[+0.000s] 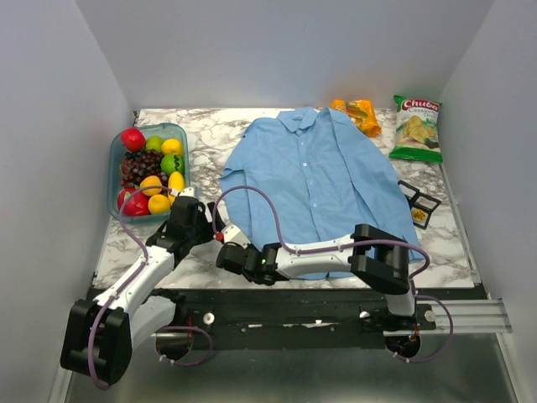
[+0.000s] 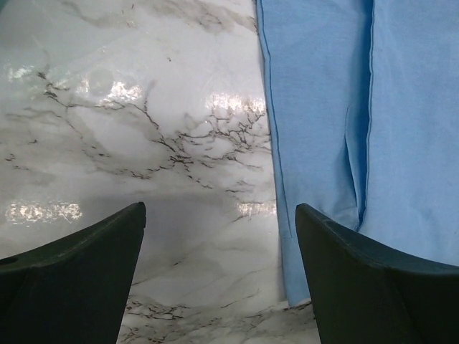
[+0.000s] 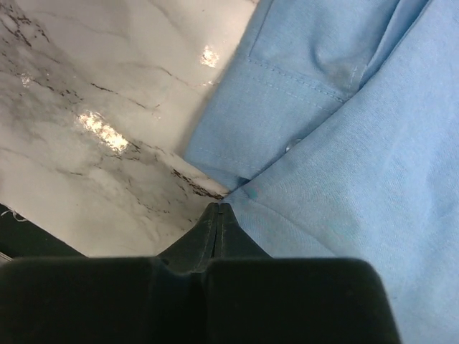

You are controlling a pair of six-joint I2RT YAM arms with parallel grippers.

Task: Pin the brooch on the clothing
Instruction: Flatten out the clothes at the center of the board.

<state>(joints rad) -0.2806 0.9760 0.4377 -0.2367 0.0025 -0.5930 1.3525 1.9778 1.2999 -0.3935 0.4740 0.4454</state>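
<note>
Lying near-far, shirt (image 1: 323, 180) w/ collar (image 1: 300, 119) far.

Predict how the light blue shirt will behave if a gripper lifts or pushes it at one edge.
The shirt would probably drape and fold, not stay stiff: it lies flat with soft creases at the sleeve. Pushed, it likely bunches rather than slides, since the thin cloth hugs the marble table.

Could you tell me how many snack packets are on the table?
2: a green chips bag at the far right corner; an orange packet left of it, beside the blue shirt.
</note>
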